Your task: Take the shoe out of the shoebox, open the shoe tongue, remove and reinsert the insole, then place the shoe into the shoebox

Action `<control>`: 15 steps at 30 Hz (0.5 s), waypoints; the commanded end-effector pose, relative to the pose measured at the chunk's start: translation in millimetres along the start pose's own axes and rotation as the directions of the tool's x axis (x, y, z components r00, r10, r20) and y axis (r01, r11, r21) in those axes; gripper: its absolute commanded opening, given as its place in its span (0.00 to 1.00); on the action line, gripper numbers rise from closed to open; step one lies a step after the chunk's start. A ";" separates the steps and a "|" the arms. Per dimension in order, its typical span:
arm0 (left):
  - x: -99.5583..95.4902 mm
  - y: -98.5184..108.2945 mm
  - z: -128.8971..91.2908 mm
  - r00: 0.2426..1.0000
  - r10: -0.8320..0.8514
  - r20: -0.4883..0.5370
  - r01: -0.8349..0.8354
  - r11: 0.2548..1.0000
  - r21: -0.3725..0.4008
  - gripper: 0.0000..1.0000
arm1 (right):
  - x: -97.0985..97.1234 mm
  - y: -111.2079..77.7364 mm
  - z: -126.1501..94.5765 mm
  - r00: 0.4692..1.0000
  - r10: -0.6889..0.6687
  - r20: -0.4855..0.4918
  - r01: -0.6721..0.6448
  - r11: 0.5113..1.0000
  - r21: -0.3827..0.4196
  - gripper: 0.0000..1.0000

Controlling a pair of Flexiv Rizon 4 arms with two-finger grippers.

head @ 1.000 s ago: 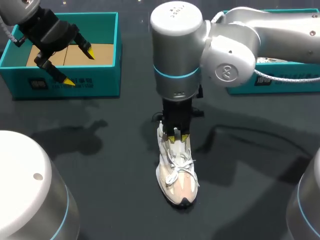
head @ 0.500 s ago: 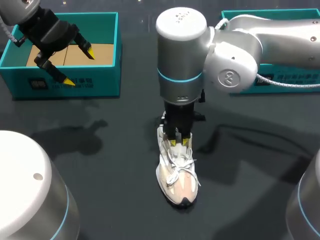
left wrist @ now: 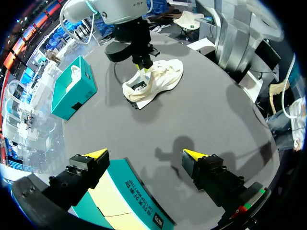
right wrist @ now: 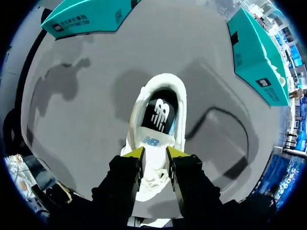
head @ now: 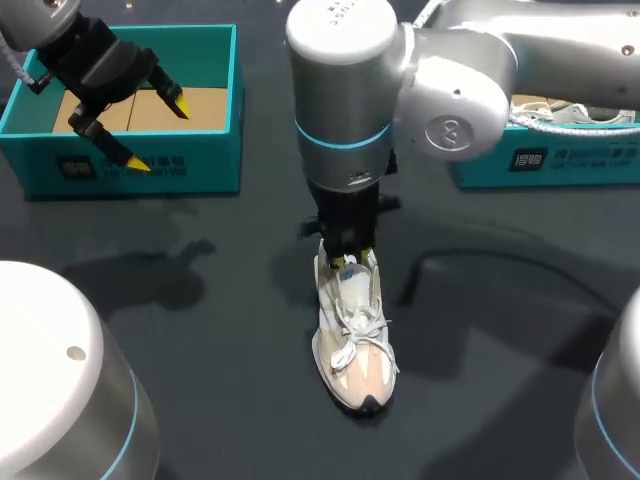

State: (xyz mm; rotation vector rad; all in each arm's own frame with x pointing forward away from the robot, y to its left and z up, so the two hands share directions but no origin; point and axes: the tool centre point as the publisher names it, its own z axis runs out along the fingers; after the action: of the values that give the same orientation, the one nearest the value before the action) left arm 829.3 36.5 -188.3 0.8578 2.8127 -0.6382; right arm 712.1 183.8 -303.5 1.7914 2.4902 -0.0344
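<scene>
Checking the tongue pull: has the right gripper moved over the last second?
Yes. The right gripper has lifted a little, almost straight up; the shoe's toe has not shifted.

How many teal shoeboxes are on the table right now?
2. One shoebox sits far left, below the left gripper; the other far right, partly hidden behind the right arm.

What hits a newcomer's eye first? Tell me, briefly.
A white lace-up sneaker lies on the dark table, the big silver right arm standing over it with its jaws closed on the shoe's white tongue. At the far left, the left arm hangs with jaws open over a teal cardboard shoebox.
</scene>
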 end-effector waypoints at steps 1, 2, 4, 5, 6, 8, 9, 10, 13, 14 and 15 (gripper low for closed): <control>-0.2 0.2 0.2 1.000 0.001 -0.002 -0.001 1.000 -0.002 1.00 | -1.9 8.3 -26.0 0.983 -0.159 0.096 0.159 0.987 0.009 0.40; -0.2 0.2 0.2 1.000 0.001 -0.002 -0.001 1.000 -0.002 1.00 | -3.9 9.0 -28.8 0.979 -0.176 0.103 0.177 0.984 0.007 0.44; -0.2 0.2 0.2 1.000 0.001 -0.002 -0.001 1.000 -0.002 1.00 | -8.6 10.7 -33.4 0.960 -0.255 0.116 0.257 0.967 -0.002 0.45; -0.2 0.2 0.2 1.000 0.001 -0.002 -0.001 1.000 -0.002 1.00 | -10.9 10.9 -36.8 0.951 -0.286 0.115 0.290 0.957 -0.016 0.46; -0.2 0.2 0.2 1.000 0.001 -0.002 -0.001 1.000 -0.002 1.00 | -13.4 11.0 -39.4 0.939 -0.325 0.115 0.329 0.944 -0.021 0.48; -0.2 0.2 0.2 1.000 0.001 -0.002 -0.001 1.000 -0.002 1.00 | -17.3 11.5 -44.4 0.904 -0.411 0.120 0.418 0.908 -0.039 0.57; -0.2 0.2 0.2 1.000 0.001 -0.002 -0.001 1.000 -0.002 1.00 | -19.6 11.9 -47.0 0.885 -0.450 0.120 0.458 0.887 -0.055 0.83; -0.2 0.2 0.2 1.000 0.001 -0.002 -0.001 1.000 -0.002 1.00 | -21.1 12.6 -48.4 0.863 -0.491 0.119 0.500 0.865 -0.054 0.97; -0.2 0.2 0.2 1.000 0.001 -0.002 -0.001 1.000 -0.002 1.00 | -25.5 17.8 -51.4 0.787 -0.605 0.123 0.615 0.783 -0.086 1.00; -0.2 0.2 0.2 1.000 0.001 -0.002 -0.001 1.000 -0.002 1.00 | -26.5 19.7 -51.1 0.739 -0.665 0.112 0.674 0.732 -0.098 1.00; -0.2 0.2 0.2 1.000 0.001 -0.002 -0.001 1.000 -0.002 1.00 | -27.2 22.3 -50.4 0.676 -0.732 0.078 0.736 0.670 -0.096 1.00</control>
State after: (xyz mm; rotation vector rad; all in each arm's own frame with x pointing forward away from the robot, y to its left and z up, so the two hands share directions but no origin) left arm 829.3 36.5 -188.3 0.8578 2.8127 -0.6382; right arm 736.8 179.3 -250.1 1.0630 2.7331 -0.0816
